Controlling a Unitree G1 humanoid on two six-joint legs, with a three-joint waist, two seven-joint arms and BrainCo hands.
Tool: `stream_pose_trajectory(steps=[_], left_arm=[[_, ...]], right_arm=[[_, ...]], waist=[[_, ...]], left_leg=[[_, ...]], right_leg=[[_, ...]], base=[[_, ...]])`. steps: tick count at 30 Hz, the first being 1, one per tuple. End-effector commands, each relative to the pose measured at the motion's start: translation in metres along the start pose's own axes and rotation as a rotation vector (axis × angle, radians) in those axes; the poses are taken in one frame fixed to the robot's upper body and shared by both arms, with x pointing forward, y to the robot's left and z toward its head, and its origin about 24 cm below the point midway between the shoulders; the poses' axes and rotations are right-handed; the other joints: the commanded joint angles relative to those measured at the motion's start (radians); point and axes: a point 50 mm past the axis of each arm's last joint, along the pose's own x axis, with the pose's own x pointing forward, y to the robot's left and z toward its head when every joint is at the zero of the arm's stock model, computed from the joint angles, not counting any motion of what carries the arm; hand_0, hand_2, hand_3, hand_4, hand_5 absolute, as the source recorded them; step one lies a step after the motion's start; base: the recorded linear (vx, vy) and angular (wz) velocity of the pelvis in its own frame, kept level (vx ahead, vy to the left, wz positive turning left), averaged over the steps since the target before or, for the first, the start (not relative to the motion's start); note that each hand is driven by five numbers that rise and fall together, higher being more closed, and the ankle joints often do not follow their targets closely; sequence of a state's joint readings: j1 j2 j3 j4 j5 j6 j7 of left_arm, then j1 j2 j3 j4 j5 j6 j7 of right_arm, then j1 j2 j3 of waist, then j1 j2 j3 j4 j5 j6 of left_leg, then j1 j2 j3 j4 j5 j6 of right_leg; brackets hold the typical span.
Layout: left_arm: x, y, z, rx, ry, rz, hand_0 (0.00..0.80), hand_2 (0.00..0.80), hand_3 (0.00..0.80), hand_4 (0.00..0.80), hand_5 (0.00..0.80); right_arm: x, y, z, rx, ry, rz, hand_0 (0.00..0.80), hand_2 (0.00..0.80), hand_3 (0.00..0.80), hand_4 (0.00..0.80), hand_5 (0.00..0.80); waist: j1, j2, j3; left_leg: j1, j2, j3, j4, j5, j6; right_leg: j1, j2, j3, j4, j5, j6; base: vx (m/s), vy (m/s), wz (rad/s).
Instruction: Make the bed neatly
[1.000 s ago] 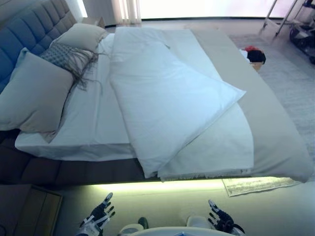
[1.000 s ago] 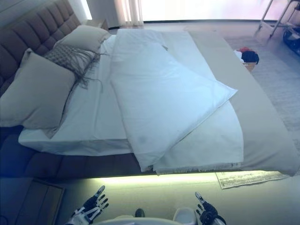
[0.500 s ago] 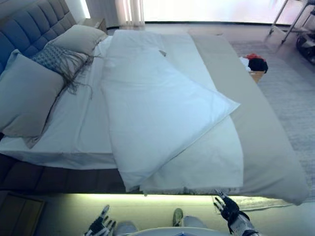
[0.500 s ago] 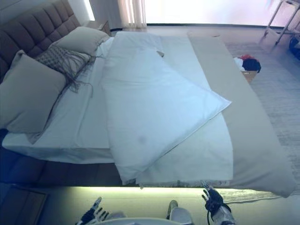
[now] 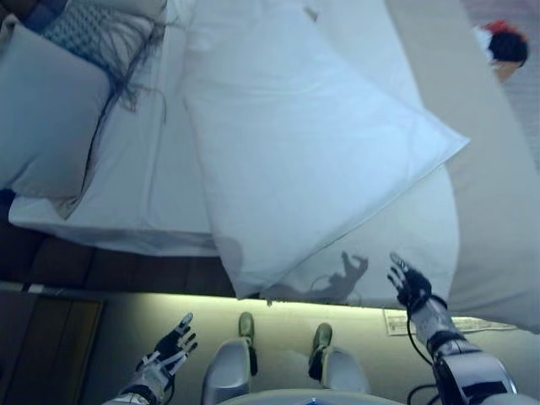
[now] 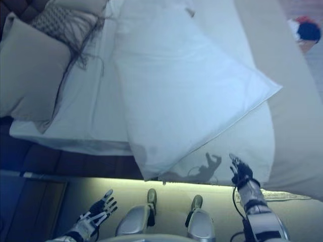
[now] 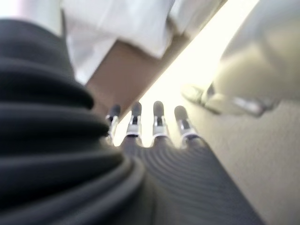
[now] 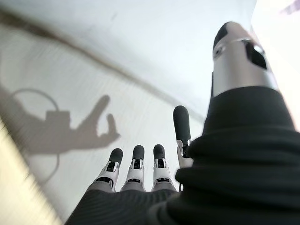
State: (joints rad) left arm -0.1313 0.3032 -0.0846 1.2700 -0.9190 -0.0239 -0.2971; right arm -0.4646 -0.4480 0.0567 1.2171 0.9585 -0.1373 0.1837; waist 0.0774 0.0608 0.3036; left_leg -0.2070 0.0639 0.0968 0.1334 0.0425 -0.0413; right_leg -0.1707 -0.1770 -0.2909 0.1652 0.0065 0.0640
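Note:
A white duvet [image 5: 295,143] lies folded back diagonally across the bed, its pointed corner reaching right over a beige blanket [image 5: 489,194]. The white sheet [image 5: 152,186] shows bare on the left part of the mattress. My right hand [image 5: 411,285] is raised with straight fingers just above the near edge of the bed, over the white cover [image 8: 140,93], touching nothing. My left hand [image 5: 171,346] hangs low at the lower left over the floor, fingers spread and open, holding nothing. In the left wrist view its fingers [image 7: 157,117] point toward the bed's lit base.
Two beige pillows [image 6: 30,75] and a fringed patterned cushion [image 6: 65,25] lie at the head of the bed on the left. A glowing light strip [image 5: 169,299] runs under the bed's near edge. A basket with clothes [image 5: 504,46] stands on the far right floor.
The camera has tilted down and moved closer to the bed. My right hand has risen toward the bed's near edge. The left hand stays low.

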Motion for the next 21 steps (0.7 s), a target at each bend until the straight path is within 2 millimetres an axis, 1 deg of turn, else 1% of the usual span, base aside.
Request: stream_pose_trajectory(steps=[1, 3, 5, 9, 12, 17, 19, 21], left_arm=[[0.003, -0.008, 0.019, -0.001, -0.048, -0.049, 0.000, 0.000, 0.000, 0.000, 0.000], [0.005, -0.016, 0.022, 0.014, -0.067, -0.087, 0.000, 0.000, 0.000, 0.000, 0.000], [0.007, -0.022, 0.024, -0.011, -0.094, -0.111, 0.000, 0.000, 0.000, 0.000, 0.000], [0.008, -0.031, 0.032, -0.018, -0.127, -0.138, 0.000, 0.000, 0.000, 0.000, 0.000], [0.008, -0.033, 0.038, -0.024, -0.138, -0.140, 0.000, 0.000, 0.000, 0.000, 0.000], [0.008, -0.035, 0.047, -0.027, -0.161, -0.148, 0.000, 0.000, 0.000, 0.000, 0.000], [0.007, -0.035, 0.047, -0.025, -0.165, -0.151, 0.000, 0.000, 0.000, 0.000, 0.000], [0.006, -0.035, 0.044, -0.023, -0.160, -0.159, 0.000, 0.000, 0.000, 0.000, 0.000]], right_arm=[[0.012, 0.022, 0.064, 0.001, -0.151, 0.027, 0.000, 0.000, 0.000, 0.000, 0.000], [0.014, 0.030, 0.093, -0.012, -0.199, 0.046, 0.000, 0.000, 0.000, 0.000, 0.000], [0.014, 0.034, 0.118, -0.023, -0.239, 0.051, 0.000, 0.000, 0.000, 0.000, 0.000], [0.011, 0.040, 0.156, -0.029, -0.284, 0.049, 0.000, 0.000, 0.000, 0.000, 0.000], [0.007, 0.046, 0.181, -0.017, -0.307, 0.042, 0.000, 0.000, 0.000, 0.000, 0.000], [0.000, 0.059, 0.213, 0.019, -0.333, 0.032, 0.000, 0.000, 0.000, 0.000, 0.000], [-0.002, 0.061, 0.220, 0.033, -0.338, 0.030, 0.000, 0.000, 0.000, 0.000, 0.000], [-0.002, 0.061, 0.222, 0.041, -0.328, 0.022, 0.000, 0.000, 0.000, 0.000, 0.000]], waist=[[0.029, -0.036, 0.045], [0.039, -0.025, 0.070], [0.046, -0.011, 0.095], [0.066, 0.004, 0.138], [0.078, 0.013, 0.162], [0.094, 0.027, 0.204], [0.097, 0.032, 0.215], [0.097, 0.034, 0.216]], left_leg=[[-0.099, 0.049, -0.038, 0.141, -0.056, -0.065], [-0.145, 0.046, -0.047, 0.170, -0.056, -0.064], [-0.187, 0.042, -0.054, 0.200, -0.062, -0.062], [-0.263, 0.027, -0.071, 0.228, -0.059, -0.047], [-0.301, 0.016, -0.079, 0.233, -0.053, -0.034], [-0.351, 0.001, -0.079, 0.228, -0.038, -0.015], [-0.359, -0.002, -0.078, 0.221, -0.032, -0.010], [-0.374, -0.005, -0.074, 0.234, -0.039, -0.007]], right_leg=[[-0.001, -0.062, 0.033, 0.025, -0.020, 0.048], [-0.040, -0.065, 0.027, 0.055, -0.028, 0.042], [-0.086, -0.070, 0.029, 0.099, -0.042, 0.035], [-0.179, -0.075, 0.032, 0.172, -0.059, 0.030], [-0.237, -0.074, 0.033, 0.221, -0.069, 0.029], [-0.323, -0.085, 0.040, 0.286, -0.076, 0.030], [-0.347, -0.086, 0.045, 0.305, -0.078, 0.031], [-0.366, -0.090, 0.048, 0.313, -0.079, 0.029]], base=[[-0.093, 0.005, 0.14], [-0.092, 0.033, 0.10], [-0.079, 0.061, 0.11], [-0.068, 0.017, 0.12], [-0.047, -0.011, 0.11], [-0.031, -0.010, 0.09], [-0.014, -0.001, 0.05], [0.005, 0.001, 0.05]])
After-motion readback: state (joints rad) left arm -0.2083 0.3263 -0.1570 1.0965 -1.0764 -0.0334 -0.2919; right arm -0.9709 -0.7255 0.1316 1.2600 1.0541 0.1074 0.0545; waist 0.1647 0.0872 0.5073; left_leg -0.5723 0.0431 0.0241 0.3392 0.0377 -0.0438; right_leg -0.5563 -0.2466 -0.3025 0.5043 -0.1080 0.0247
